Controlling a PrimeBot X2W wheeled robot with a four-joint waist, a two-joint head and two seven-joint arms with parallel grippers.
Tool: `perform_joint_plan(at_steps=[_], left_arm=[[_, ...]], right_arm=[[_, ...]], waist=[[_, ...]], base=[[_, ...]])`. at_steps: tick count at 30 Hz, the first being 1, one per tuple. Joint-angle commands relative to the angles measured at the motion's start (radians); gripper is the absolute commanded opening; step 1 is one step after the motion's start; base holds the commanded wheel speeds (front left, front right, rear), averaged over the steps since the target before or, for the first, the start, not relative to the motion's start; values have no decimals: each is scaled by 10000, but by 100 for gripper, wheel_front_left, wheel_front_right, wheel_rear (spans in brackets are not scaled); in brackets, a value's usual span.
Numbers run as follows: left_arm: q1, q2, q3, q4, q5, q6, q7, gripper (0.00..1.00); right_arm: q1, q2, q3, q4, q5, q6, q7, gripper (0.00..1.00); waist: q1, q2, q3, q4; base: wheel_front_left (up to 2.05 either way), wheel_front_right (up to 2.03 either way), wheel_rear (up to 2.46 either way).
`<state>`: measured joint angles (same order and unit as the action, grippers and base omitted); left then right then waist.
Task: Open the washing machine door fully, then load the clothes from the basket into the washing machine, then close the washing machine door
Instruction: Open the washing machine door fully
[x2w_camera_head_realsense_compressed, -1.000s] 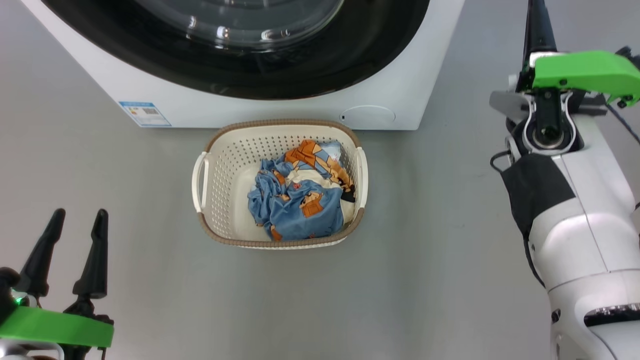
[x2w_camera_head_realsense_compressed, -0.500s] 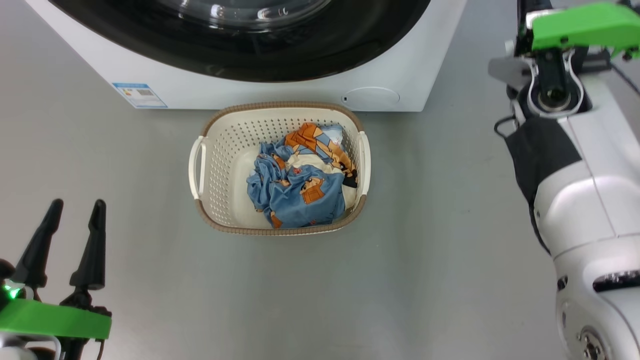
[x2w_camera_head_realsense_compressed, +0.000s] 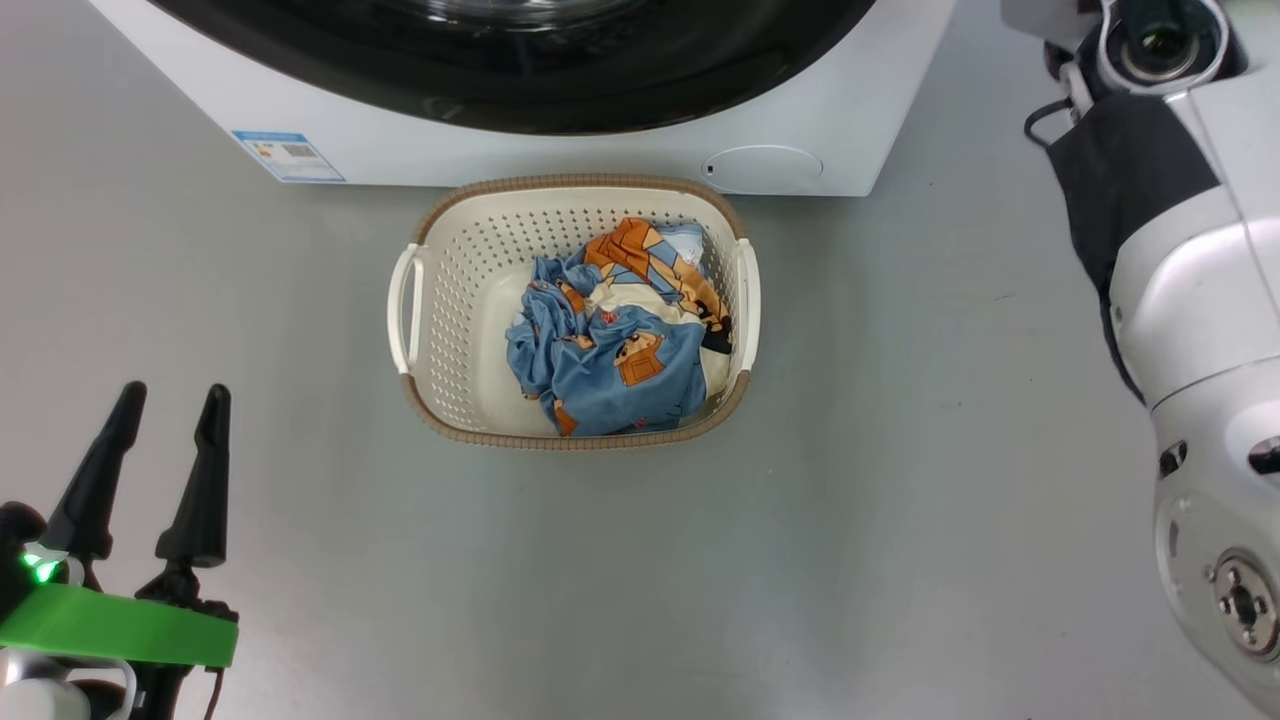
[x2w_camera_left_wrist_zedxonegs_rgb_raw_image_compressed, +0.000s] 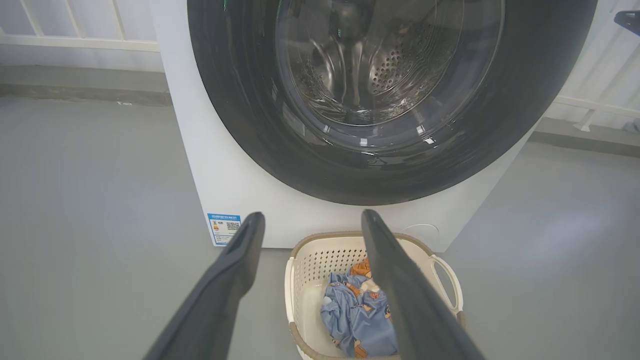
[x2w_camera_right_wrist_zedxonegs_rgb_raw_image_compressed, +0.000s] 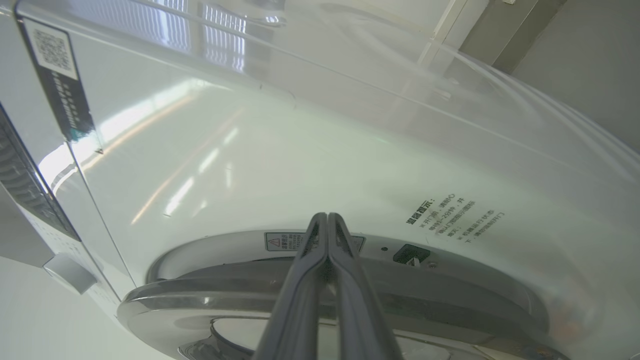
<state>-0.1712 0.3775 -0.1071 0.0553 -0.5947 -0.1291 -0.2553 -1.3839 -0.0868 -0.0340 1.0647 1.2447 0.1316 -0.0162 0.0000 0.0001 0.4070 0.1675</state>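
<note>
Fingers, right gripper (x2w_camera_right_wrist_zedxonegs_rgb_raw_image_compressed: 326, 218): pressed together, holding nothing; tips at the rim of the washing machine door (x2w_camera_left_wrist_zedxonegs_rgb_raw_image_compressed: 230, 115); contact cannot be told. Fingers, left gripper (x2w_camera_head_realsense_compressed: 175, 388): spread wide, empty; well out from the washing machine (x2w_camera_head_realsense_compressed: 480, 160), toward its blue label (x2w_camera_head_realsense_compressed: 288, 155) side. Risk: shut tips may slip off the glossy rim; a swinging door or arm may clip the basket (x2w_camera_head_realsense_compressed: 450, 300), just before the machine, clothes (x2w_camera_head_realsense_compressed: 620, 365) inside. Also: round flap (x2w_camera_head_realsense_compressed: 762, 165).

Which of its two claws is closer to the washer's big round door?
Right. The right gripper, shut, points at the rim of the washing machine door, close up; the left gripper hangs open farther back, low, left of the basket.
</note>
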Motion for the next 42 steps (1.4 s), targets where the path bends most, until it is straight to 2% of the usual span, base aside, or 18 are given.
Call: perform_joint_plan(at_steps=[1, 23, 42], left_arm=[[-286, 400, 387, -193, -72, -16, -65, 100], [-722, 262, 165, -223, -333, -16, -65, 100], [-873, 181, 12, -212, -507, -16, -65, 100]], right_arm=[[-373, 218, 19, -66, -164, -9, 131, 0], [-2113, 359, 205, 1808, -837, -9, 551, 0], [-2518, 364, 519, 2252, -593, -9, 539, 0]], waist=[[0, -1, 24, 26], [0, -1, 577, 325], [0, -1, 792, 551]], base=[[0, 0, 0], [0, 0, 0], [0, 0, 0]])
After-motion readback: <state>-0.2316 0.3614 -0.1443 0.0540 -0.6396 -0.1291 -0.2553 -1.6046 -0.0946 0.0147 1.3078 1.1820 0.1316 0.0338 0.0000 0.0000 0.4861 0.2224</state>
